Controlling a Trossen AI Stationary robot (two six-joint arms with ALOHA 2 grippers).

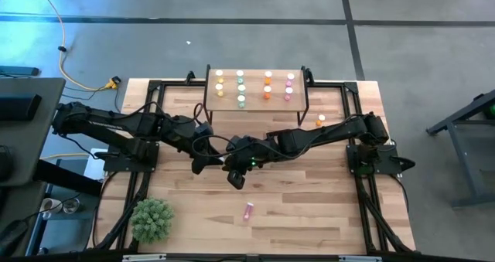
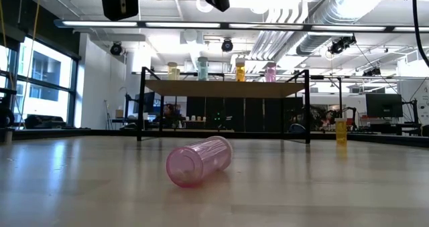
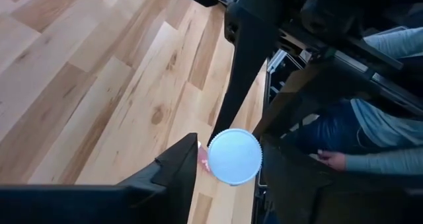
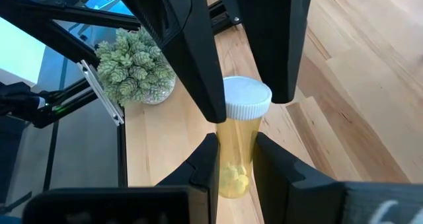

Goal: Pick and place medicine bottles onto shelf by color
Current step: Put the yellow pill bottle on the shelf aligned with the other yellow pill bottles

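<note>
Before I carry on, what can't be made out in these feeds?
- High view: the yellow bottle, held by the right gripper, is hidden under the arms meeting mid-table.
- Low view: both grippers are cut off by the top edge, and the shelf's rear rows hide behind the front bottles.
- Left wrist view: the white cap at the left gripper covers the bottle's body.

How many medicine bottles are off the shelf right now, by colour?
Yellow bottle: 1, held above the table in the right claw
Pink bottle: 1, lying on its side on the table
Orange bottle: 1, upright on the table beside the shelf
Green: 0
Total: 3
</note>
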